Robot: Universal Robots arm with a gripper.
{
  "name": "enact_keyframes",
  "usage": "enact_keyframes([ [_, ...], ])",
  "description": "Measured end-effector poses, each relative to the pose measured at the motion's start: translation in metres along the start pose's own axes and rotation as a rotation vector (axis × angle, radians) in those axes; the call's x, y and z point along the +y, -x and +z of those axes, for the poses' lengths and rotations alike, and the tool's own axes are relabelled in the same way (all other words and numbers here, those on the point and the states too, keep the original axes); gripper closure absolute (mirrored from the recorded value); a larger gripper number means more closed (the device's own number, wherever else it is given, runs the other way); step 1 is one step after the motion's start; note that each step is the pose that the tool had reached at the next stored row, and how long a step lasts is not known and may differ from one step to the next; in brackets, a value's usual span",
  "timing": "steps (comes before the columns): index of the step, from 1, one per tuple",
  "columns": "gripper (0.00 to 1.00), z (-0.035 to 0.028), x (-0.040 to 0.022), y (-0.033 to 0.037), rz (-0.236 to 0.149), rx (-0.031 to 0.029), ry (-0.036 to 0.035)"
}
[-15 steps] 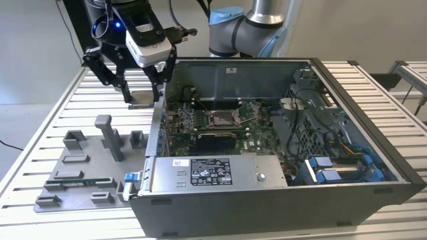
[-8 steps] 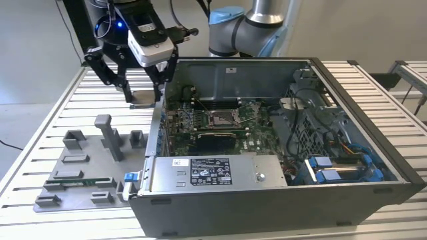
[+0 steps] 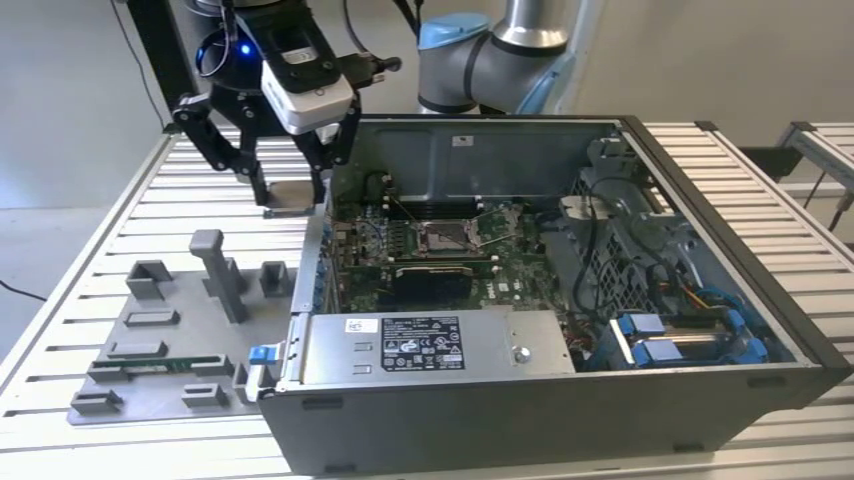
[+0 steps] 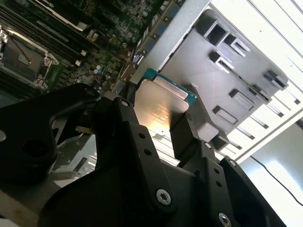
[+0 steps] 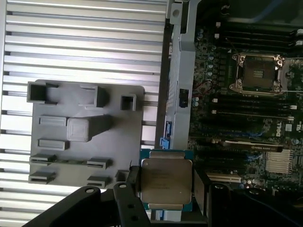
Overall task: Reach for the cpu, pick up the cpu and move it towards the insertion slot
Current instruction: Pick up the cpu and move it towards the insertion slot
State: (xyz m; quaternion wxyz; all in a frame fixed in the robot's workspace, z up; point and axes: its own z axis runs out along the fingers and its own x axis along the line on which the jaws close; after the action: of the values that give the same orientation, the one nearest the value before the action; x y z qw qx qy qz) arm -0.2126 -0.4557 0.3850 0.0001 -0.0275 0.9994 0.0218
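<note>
- In the ext. view we see the gripper [image 3: 290, 197] hanging over the slatted desk [image 3: 94, 230]. It sits just outside the open PC case [image 3: 534, 420], at the ext. view's left of the case wall.
- The fingers [image 5: 133, 182] are clamped on the cpu [image 5: 166, 184], one on each of two opposite edges. Both wrist views show this contact.
- The cpu is held in the air, clear of the grey tray [image 5: 118, 137]. Its metal face is turned to the cams in both wrist views, w/ a thin green-blue rim at the edges.
- In the ext. view the cpu [image 3: 288, 211] reads as a small pale sliver btwn the fingertips. We cannot make out its face there.
- The first wrist view looks straight down. There the cpu appears btwn the tray and the mobo [image 5: 213, 118], overlapping the case's side wall.
- In the first wrist view the insertion slot [image 5: 258, 73] shows a shiny frame around a pin field. It lies inside the case, well apart from the cpu.
- The ext. view places the insertion slot [image 3: 447, 237] near the board's centre.
- The second wrist view looks obliquely from behind the fingers. The tray's blocks lie beyond the cpu [image 4: 163, 111], and the insertion slot [image 4: 21, 56] sits off to one side.
</note>
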Motion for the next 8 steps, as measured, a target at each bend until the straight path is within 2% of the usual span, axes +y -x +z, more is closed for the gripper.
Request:
enact_keyframes([
  [8, 1.00, 0.0000, -0.0001, 0.0031, 0.000, 0.0000, 0.0000],
])
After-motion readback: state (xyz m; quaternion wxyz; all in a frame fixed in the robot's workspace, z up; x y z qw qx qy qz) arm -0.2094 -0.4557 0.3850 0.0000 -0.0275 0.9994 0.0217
